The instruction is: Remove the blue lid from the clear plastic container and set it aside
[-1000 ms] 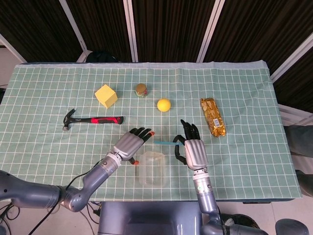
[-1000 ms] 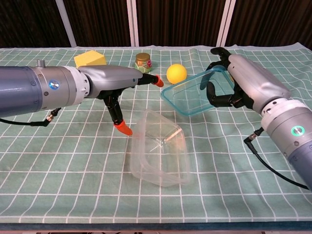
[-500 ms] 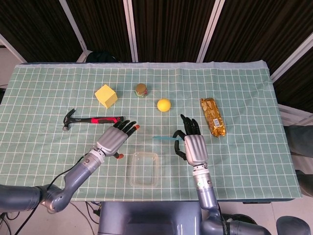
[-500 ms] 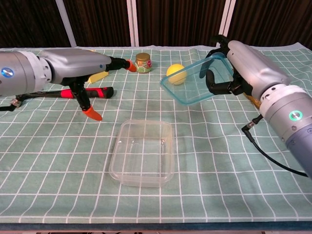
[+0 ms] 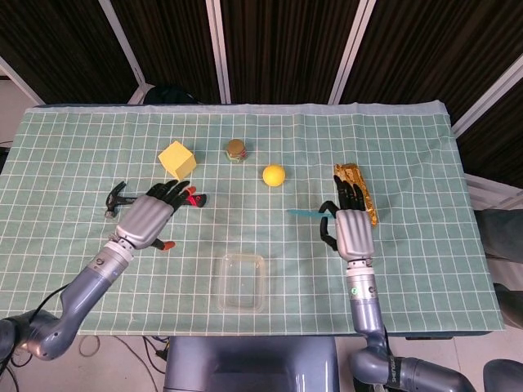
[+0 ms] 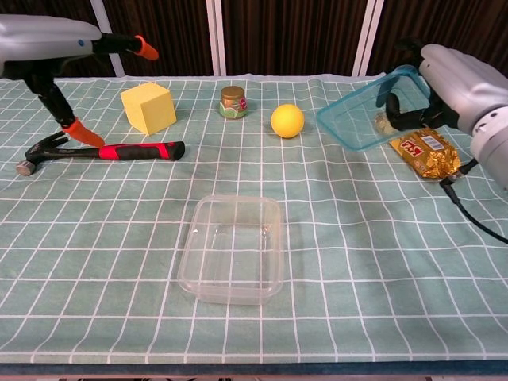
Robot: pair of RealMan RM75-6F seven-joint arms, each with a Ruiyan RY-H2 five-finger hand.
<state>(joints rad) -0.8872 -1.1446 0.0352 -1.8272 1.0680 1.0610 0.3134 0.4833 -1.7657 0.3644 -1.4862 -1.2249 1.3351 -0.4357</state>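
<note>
While one lid [image 6: 361, 117] hangs, one container [image 6: 233, 259] rests.

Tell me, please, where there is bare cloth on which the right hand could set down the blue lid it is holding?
The right hand holds the blue lid in the air. Bare cloth lies between the clear container and the gold snack bar, and along the near right edge. Crowded: the far row with yellow block, jar and ball, plus the hammer.
</note>
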